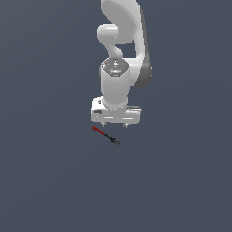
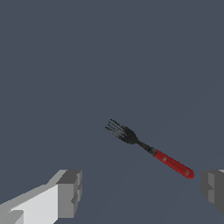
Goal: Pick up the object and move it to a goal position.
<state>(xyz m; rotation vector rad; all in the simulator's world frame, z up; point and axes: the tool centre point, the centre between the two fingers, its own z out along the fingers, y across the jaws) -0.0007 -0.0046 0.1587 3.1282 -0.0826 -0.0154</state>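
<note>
On plain dark surface, below white gripper (image 1: 115, 124): fork (image 1: 106, 135) with red handle, black shaft, dark tines, lying diagonally. Gripper jaws wide apart, holding nothing; grey fingertips (image 2: 70, 192) flank fork in wrist view. Gripper seems above fork, not touching; height hard to judge.

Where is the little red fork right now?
In the exterior view, the fork lies on the grey floor just below the white end effector, untouched, with its red handle toward the exterior view's left.

Colours I see on my feed
My fork (image 2: 148, 148) has a red handle, black shaft, dark grey tines; gripper (image 2: 140, 194) white with grey pads (image 2: 70, 192).
</note>
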